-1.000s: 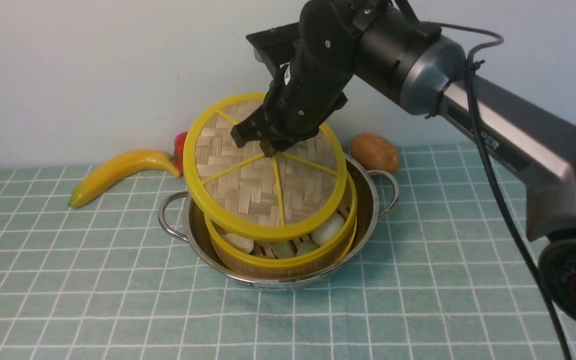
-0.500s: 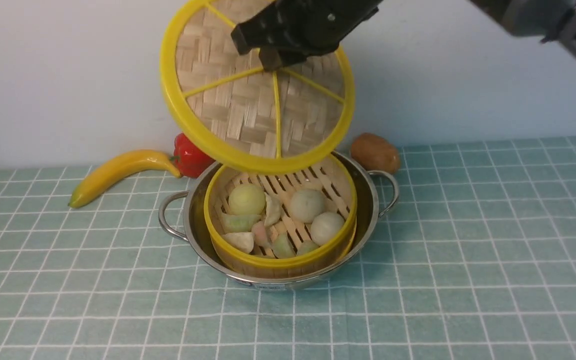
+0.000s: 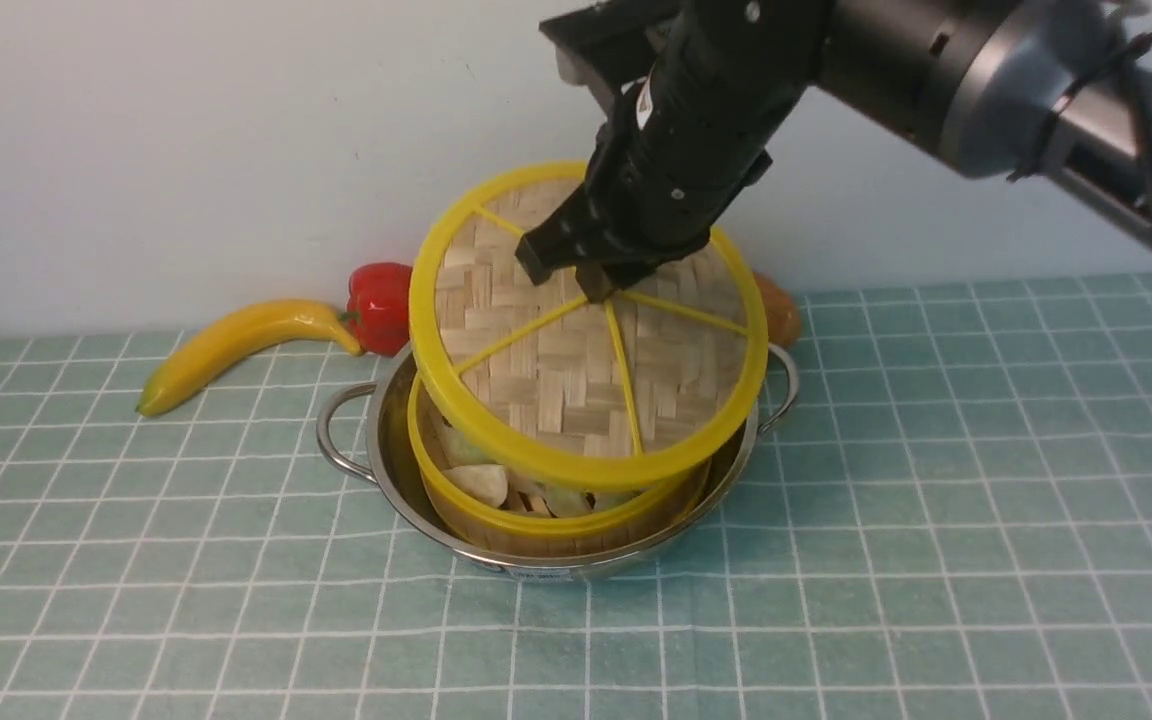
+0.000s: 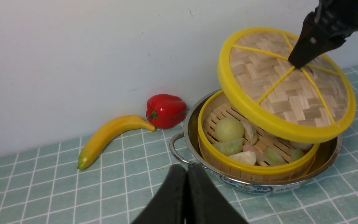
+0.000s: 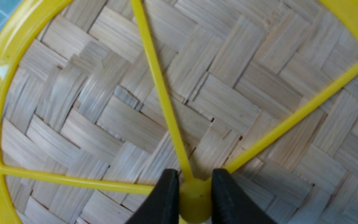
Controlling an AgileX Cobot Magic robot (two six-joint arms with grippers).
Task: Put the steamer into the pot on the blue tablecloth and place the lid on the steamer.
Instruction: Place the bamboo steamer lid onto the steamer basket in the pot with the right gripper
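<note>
The right tool [image 5: 195,196] is clamped on the yellow hub at the middle of the lid [image 3: 591,330], likely because a central hold lets the wide disc hang evenly. The lid is in the air, tilted, above the steamer [image 3: 546,545]. From the front it hides much of the basket, though the left wrist view shows a gap between them. The steamer, with its pale buns and dumplings, sits inside the steel pot [image 3: 386,440], a nest that probably keeps it centred. The pot stands on the blue tablecloth [image 3: 896,560], towards the worktop's far edge, its two handles pointing to the left and right edges. Close by the pot's far left side are a red pepper [image 3: 379,308] and a banana [image 3: 236,345]; a brown potato [image 3: 779,312] is at its far right. The left tool [image 4: 185,193] has its fingers together, holding nothing. Lowering and levelling the lid seems to remain.
</note>
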